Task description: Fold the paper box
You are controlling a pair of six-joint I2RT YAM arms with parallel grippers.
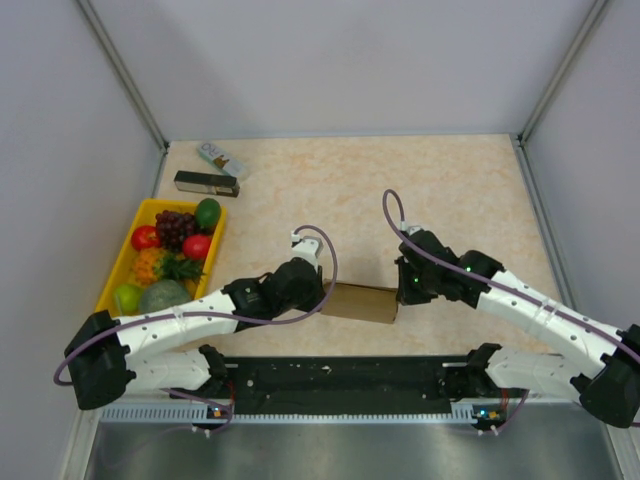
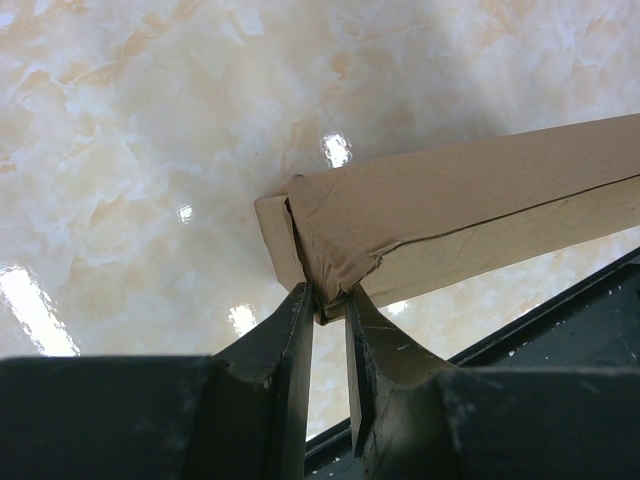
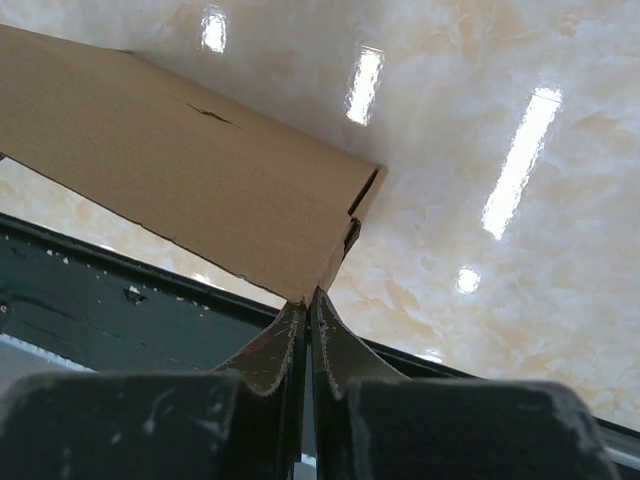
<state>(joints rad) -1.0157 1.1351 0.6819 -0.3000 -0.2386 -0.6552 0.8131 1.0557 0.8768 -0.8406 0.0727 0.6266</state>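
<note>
The left gripper point(image 2: 330, 300) clamps the paper box point(image 1: 362, 302) by its crumpled left flap, the right gripper point(image 3: 307, 300) closed at its right end; crease gently.

left fingers point(image 2: 288, 345) narrowly apart, gripping | right fingers point(image 3: 278, 348) pressed fully together

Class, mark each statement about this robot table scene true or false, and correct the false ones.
1. The paper box sits between the two arms. True.
2. The left gripper hangs open, clear of the box. False: its fingers pinch the box's crumpled end.
3. The right gripper is shut at the box's other end. True.
4. The black box lies in the yellow tray. False: it lies on the table, beyond the tray.
</note>
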